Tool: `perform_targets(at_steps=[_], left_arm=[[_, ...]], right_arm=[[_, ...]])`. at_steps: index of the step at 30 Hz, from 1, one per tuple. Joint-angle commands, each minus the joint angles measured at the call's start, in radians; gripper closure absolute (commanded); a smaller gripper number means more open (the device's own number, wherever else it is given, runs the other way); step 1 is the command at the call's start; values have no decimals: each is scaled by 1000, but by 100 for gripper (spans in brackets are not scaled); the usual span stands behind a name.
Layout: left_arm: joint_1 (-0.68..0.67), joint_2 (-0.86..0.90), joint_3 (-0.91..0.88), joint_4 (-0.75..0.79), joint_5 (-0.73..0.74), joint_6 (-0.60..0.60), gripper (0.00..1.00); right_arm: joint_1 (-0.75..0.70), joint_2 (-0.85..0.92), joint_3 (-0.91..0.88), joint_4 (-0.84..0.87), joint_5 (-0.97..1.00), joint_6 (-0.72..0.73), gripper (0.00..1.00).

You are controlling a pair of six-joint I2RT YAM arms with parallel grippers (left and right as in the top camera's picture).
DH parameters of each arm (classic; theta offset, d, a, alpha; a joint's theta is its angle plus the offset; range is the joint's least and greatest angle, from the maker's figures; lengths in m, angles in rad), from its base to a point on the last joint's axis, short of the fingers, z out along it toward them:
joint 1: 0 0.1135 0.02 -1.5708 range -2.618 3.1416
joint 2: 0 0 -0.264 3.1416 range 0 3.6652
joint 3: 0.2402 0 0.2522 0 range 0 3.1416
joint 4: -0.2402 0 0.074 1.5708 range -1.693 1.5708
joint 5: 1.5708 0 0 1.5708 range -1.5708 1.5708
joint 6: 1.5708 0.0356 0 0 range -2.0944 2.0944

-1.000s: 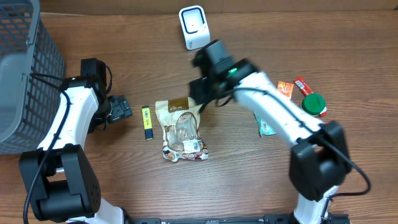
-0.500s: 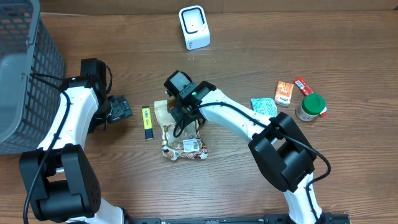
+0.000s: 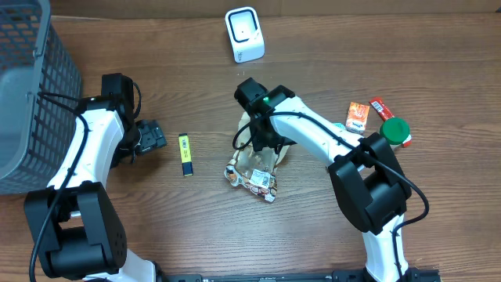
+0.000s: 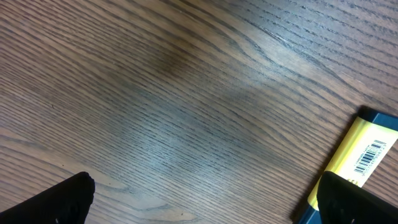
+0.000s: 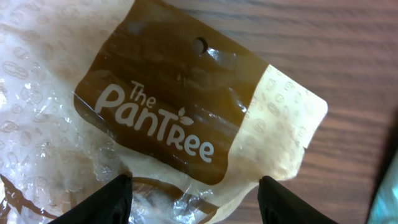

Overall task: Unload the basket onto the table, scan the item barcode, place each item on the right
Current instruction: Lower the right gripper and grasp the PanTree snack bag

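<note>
The brown wood-grain table [image 3: 407, 55] carries a grey mesh basket [image 3: 31, 86] well off to the outer side of the left gripper [image 4: 208, 202], whose fingers stand wide apart over bare wood, a slim yellow barcoded box [image 4: 357, 162] by one tip. The crinkled clear plastic snack bag [image 5: 168, 118] with its brown header lies directly under the right gripper [image 5: 189, 199]. That gripper's fingers are parted astride the bag, whether clamping it I cannot tell, and the small white scanner stand [image 3: 244, 33] sits well beyond.

White shells and black joints on the left arm [image 3: 88, 149] and right arm [image 3: 317, 129]; a black cable runs back from the left gripper [image 3: 154, 135], and a green light glows just behind the right gripper [image 3: 263, 143].
</note>
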Motion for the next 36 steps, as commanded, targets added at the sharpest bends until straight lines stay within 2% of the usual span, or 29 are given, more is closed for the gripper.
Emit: perform_targets(at_steps=[1, 5, 7, 8, 10, 11, 13, 17, 25, 28, 36], left_arm=[[-2, 3, -3, -2, -10, 11, 0], [-2, 3, -3, -2, -10, 11, 0], [-2, 3, -3, -2, -10, 11, 0], [-2, 3, -3, -2, -10, 11, 0], [-2, 3, -3, -2, -10, 11, 0], [-2, 3, -3, -2, -10, 11, 0], [-2, 3, -3, -2, -10, 11, 0], [-2, 3, -3, -2, -10, 11, 0], [-2, 3, -3, -2, -10, 11, 0], [-2, 3, -3, -2, -10, 11, 0], [-2, 3, -3, -2, -10, 11, 0]], right_arm=[[-5, -101, 2, -30, -19, 128, 34], [-5, -214, 2, -61, -18, 121, 35], [-5, -262, 2, -104, -19, 121, 40], [-5, -279, 2, -131, -20, 122, 47], [-5, -295, 2, -189, -40, 125, 75], [-5, -295, 2, -216, -56, 125, 85], [-5, -293, -14, -264, -92, 125, 91], [12, -292, -92, -250, -135, 125, 90], [68, -292, -331, -43, -235, 178, 83], [82, -292, -397, 46, -323, 177, 76], [140, -292, -444, 245, -399, 177, 73]])
